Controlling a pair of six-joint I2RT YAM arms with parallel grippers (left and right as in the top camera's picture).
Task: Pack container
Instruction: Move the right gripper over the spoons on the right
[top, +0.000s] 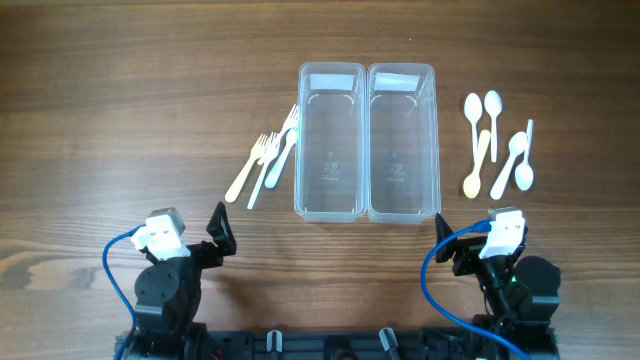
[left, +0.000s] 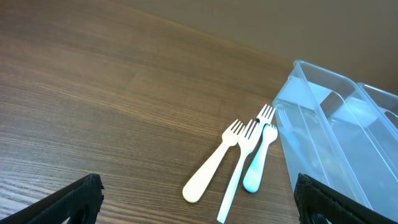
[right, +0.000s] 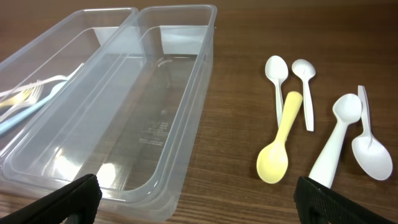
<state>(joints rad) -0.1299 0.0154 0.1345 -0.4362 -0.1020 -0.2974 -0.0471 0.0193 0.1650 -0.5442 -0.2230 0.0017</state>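
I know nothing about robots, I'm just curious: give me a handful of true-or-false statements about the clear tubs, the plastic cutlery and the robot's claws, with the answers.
1. The left container and the right container both hold nothing. True.
2. The forks lie to the right of the containers. False: they lie on the left, and the spoons lie on the right.
3. One of the spoons is a yellow spoon. True.
4. There are five forks on the table. False: there are four.
5. The right gripper is holding a spoon. False: it is open and holds nothing, on the near side of the containers.
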